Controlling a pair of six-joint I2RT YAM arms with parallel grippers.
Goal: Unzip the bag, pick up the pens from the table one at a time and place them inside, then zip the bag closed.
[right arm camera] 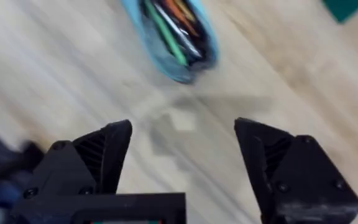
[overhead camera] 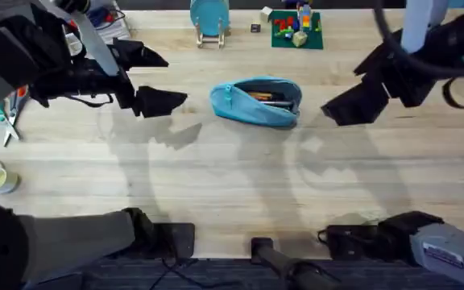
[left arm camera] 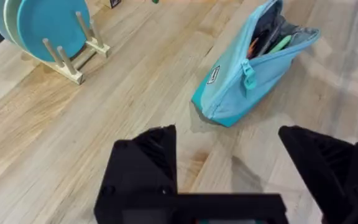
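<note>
The light blue bag [overhead camera: 257, 101] lies unzipped mid-surface [overhead camera: 232, 185] with what looks like a green pen [right arm camera: 165, 31] among others inside, between the left end effector [overhead camera: 153, 79] and the right end effector [overhead camera: 353, 90], both spread apart and holding nothing.

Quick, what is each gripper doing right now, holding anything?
Left gripper: open, holding nothing, beside the bag.
Right gripper: open, holding nothing, on the bag's other side.
</note>
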